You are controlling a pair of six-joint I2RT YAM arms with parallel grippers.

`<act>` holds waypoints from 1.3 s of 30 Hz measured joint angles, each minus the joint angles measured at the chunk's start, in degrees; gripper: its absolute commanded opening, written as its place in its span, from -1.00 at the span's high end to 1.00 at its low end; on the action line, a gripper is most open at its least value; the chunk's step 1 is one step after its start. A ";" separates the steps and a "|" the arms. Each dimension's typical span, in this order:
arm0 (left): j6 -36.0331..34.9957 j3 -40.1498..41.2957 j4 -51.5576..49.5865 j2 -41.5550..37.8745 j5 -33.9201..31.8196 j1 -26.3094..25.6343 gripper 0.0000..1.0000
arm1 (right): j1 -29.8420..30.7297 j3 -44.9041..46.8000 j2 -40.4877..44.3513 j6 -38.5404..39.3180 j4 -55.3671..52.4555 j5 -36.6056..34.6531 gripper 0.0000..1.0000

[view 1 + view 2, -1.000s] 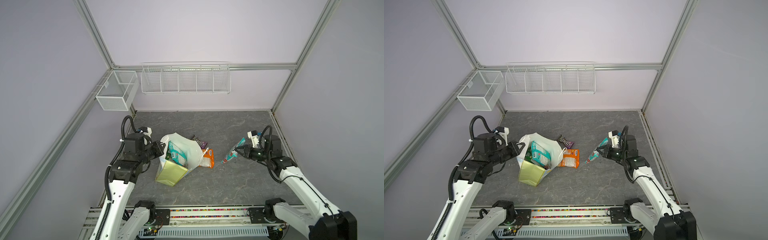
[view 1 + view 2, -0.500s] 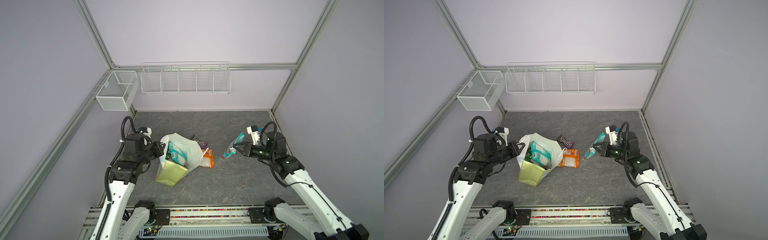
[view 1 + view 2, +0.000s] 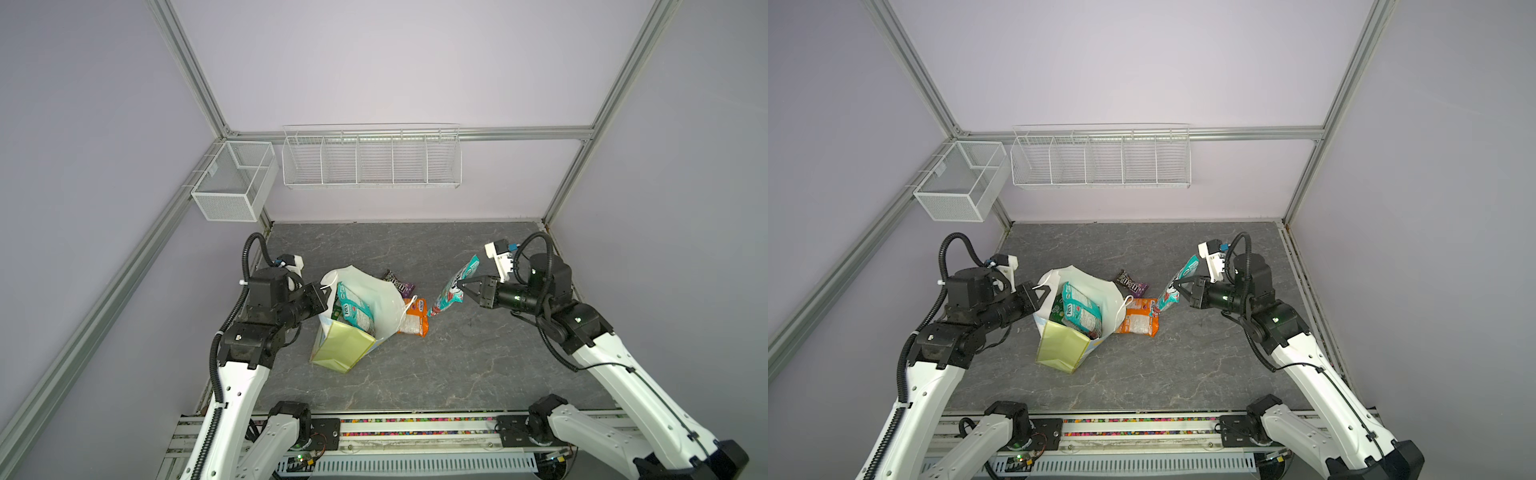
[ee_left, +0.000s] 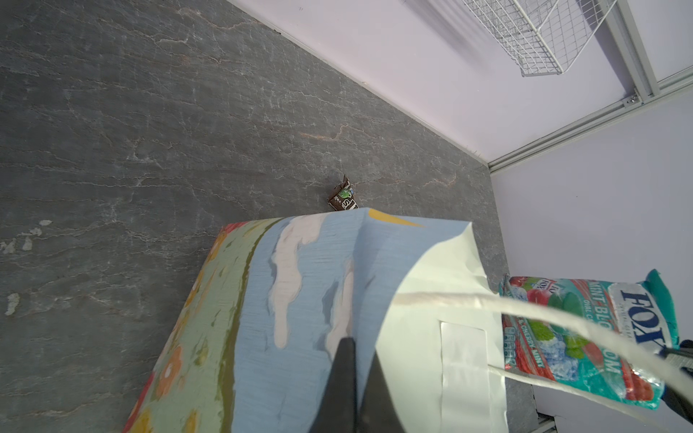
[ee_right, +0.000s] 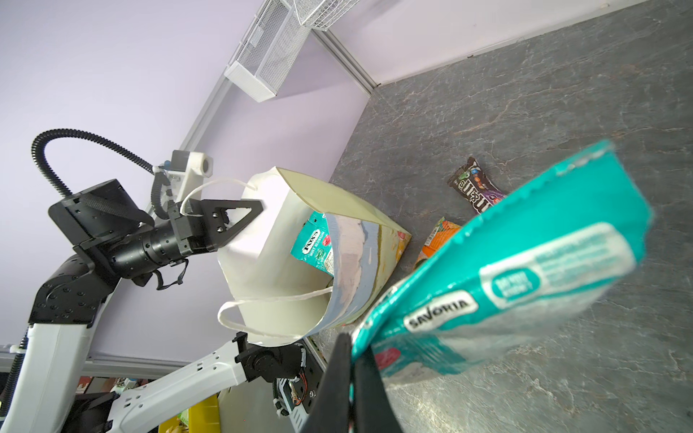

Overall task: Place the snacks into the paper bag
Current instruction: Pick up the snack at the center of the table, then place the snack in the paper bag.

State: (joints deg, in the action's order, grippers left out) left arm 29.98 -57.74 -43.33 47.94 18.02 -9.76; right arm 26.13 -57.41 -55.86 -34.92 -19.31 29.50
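A: Right arm has swung in. The FOX'S pouch [image 3: 465,272] sits higher and closer to the paper bag [image 3: 340,347] than a second ago. Left arm hasn't budged.
B: Grips?
A: Right gripper [image 3: 459,284] is pinched tight on the pouch's edge. Pouch hangs tilted, off the table [image 3: 457,374], low corner near the orange pouch [image 3: 413,320]. Left gripper [image 3: 328,288] is clamped on the bag's rim by a cord handle; the mouth stands open.
B: Layout, front to back?
A: Nearest is the bag's yellow-green side; bag leans, mouth towards the right arm. Inside is a teal pouch [image 3: 351,309] with something green beside it that I can't read. Next, orange pouch flat on the table, just beside the bag. Behind it, the brown-purple M&M's pack [image 3: 398,284] lies alone. Far wall: white wire baskets [image 3: 370,160].
B: Held pouch in the bag?
A: No. It's outside, between bag and right gripper.
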 measured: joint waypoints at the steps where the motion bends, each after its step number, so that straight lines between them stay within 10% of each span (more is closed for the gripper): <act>1: 0.00 0.00 0.00 -0.02 0.00 0.00 1.00 | 0.50 -0.57 -0.31 0.02 -0.20 -0.20 0.86; 39: 0.00 0.00 -0.04 -0.17 0.00 0.00 1.00 | 15.43 -17.84 -7.30 4.33 -1.86 -5.38 0.86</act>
State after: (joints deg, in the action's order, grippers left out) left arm 29.98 -57.74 -43.38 47.77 18.02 -9.76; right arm 41.56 -75.24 -63.16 -30.59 -21.17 24.12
